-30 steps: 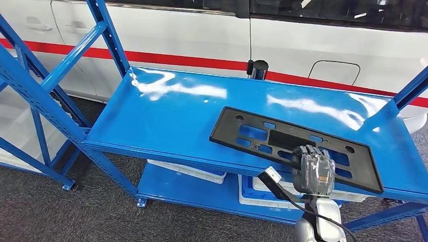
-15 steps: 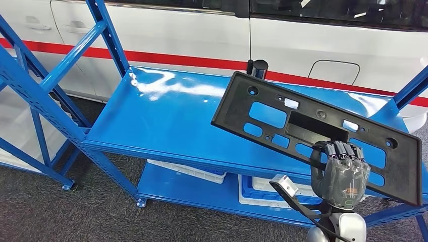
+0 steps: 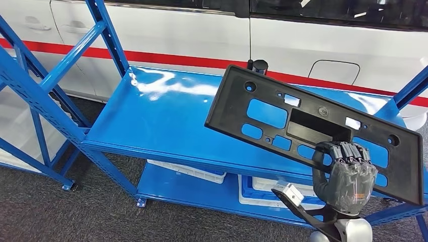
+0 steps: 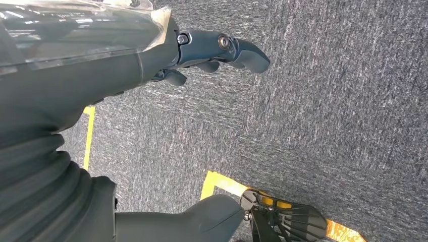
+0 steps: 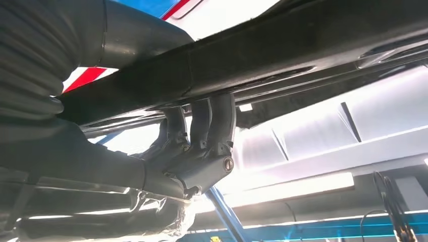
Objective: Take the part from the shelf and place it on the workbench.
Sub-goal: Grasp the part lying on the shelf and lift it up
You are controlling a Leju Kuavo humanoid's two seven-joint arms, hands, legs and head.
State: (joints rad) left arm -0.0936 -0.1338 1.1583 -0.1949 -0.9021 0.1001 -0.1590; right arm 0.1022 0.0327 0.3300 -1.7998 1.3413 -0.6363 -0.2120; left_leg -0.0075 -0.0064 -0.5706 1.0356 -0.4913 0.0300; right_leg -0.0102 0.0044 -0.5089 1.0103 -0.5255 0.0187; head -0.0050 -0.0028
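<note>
Compared with half a second ago, your right hand (image 3: pixel 344 176) has raised the part (image 3: pixel 313 126) a little more and tipped it steeper; a second ago it lay flat on the shelf (image 3: pixel 166 121). Now the part is clear of the shelf top, held in the air above its right half, tilted so its face turns toward you. It is a long, flat black plastic panel with rectangular cut-outs, small round holes near the corners and a recessed middle. Your right hand grips its lower edge, fingers (image 5: pixel 207 126) hooked over the rim. Your left hand (image 4: pixel 202 55) hangs over grey carpet (image 4: pixel 328 116), fingers loosely spread, holding nothing.
</note>
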